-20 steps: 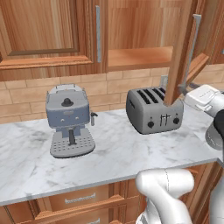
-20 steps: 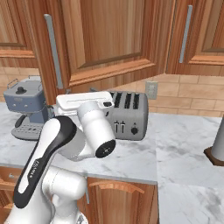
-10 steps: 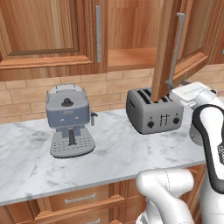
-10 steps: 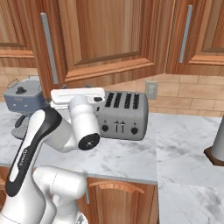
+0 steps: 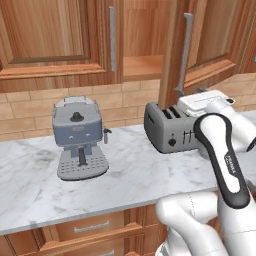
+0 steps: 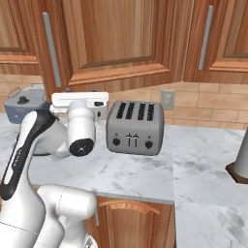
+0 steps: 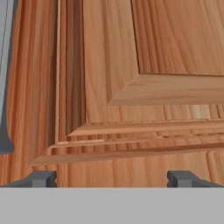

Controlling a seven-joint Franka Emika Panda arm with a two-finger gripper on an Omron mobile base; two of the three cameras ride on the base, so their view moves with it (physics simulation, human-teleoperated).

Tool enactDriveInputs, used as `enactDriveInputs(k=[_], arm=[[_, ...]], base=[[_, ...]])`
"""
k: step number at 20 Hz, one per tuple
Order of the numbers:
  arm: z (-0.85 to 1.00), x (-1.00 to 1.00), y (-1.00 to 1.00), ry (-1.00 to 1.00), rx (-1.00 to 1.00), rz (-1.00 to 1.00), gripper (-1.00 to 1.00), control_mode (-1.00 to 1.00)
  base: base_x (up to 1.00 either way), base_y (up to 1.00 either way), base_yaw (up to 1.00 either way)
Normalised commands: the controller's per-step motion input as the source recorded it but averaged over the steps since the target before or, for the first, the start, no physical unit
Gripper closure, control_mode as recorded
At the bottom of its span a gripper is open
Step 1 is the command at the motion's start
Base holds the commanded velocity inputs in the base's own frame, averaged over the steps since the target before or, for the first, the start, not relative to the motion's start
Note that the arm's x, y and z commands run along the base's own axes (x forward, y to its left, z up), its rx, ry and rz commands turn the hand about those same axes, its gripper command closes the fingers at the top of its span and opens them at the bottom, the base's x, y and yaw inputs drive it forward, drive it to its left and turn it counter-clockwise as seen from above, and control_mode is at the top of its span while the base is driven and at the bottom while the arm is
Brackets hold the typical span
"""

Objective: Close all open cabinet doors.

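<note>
Open cabinet door (image 5: 192, 45) hangs above the marble tabletop (image 5: 130, 175), over the toaster (image 5: 167, 127), swung out from the upper cabinet run toward the near side; in the right base view the same door (image 6: 116, 38) spreads broad across the middle, with its silver bar handle (image 6: 51, 48) at the left edge. Judged rigid and fairly heavy, a solid wooden slab turning on side hinges: no flex, no fragility, free swing likely once pushed. Smooth face, so a flat push on the frame near the handle side, far from the hinges, should give the most leverage; no grip needed, though the handle offers a hold. Long axis vertical, handle parallel to it; panel face turned out toward the near side, free edge pointing left and near, still short of closed. Pincer (image 7: 111, 178) sits right up against the lower frame of the door's recessed panel, fingertips (image 7: 41, 178) spread wide apart, clamped on nothing. Neighbouring door (image 5: 50, 35) at far left looks flush.
</note>
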Motion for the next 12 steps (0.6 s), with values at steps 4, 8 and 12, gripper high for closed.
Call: enactDriveInputs(k=[4, 8, 12], arm=[[0.15, 0.32, 0.23, 0.00, 0.00, -0.14, -1.00, -1.00], [0.17, 0.33, 0.19, 0.00, 0.00, -0.13, -1.00, -1.00], [0.21, 0.28, 0.14, 0.00, 0.00, -0.11, -1.00, -1.00]], base=[[0.00, 0.00, 0.00], [0.00, 0.00, 0.00], [0.00, 0.00, 0.00]])
